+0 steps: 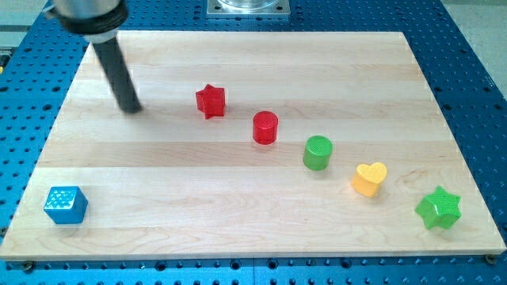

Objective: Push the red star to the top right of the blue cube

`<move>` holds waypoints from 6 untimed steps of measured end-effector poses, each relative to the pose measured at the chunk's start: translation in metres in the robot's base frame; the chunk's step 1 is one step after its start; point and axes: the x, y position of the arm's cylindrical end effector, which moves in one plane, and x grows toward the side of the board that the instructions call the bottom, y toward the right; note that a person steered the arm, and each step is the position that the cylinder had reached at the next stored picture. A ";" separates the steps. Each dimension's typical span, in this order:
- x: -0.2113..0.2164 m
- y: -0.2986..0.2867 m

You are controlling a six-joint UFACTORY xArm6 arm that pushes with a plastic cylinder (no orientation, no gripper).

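The red star (211, 100) lies on the wooden board, left of centre and towards the view's top. The blue cube (65, 205) sits far from it in the board's bottom left corner. My tip (131, 109) rests on the board to the left of the red star, about a hand's width away, not touching it. The rod rises up and left out of the view's top left.
A red cylinder (265, 127), a green cylinder (318, 152), a yellow heart (369, 179) and a green star (439, 209) run in a diagonal line from the red star down to the view's bottom right. The board's edges (253, 255) border a blue perforated table.
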 end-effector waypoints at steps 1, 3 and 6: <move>-0.041 0.106; 0.022 0.085; 0.095 -0.014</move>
